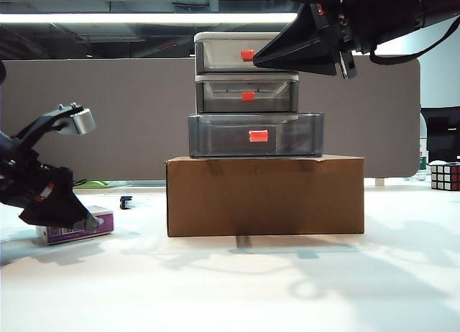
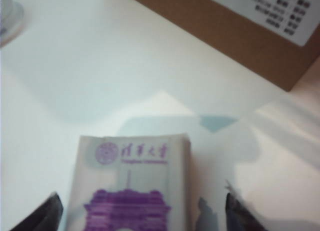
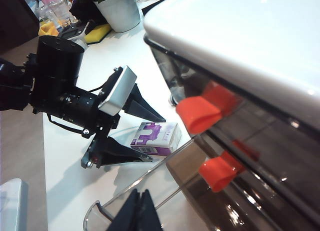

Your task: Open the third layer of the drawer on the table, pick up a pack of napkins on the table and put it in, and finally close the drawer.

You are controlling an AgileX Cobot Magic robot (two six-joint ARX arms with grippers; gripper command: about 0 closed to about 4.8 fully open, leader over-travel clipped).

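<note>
Left wrist: end effector (image 2: 141, 211) seemingly astride napkins (image 2: 132, 183).

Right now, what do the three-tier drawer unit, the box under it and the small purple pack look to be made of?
Grey three-tier drawer unit: seemingly hard plastic, smoky translucent fronts with glossy reflections, white frame, red-orange handles. Wide brown box: apparently matte cardboard, with a printed white label. Purple-and-white pack of napkins: seems a soft, slightly shiny film wrapper; rounded edges and printed artwork suggest it.
</note>
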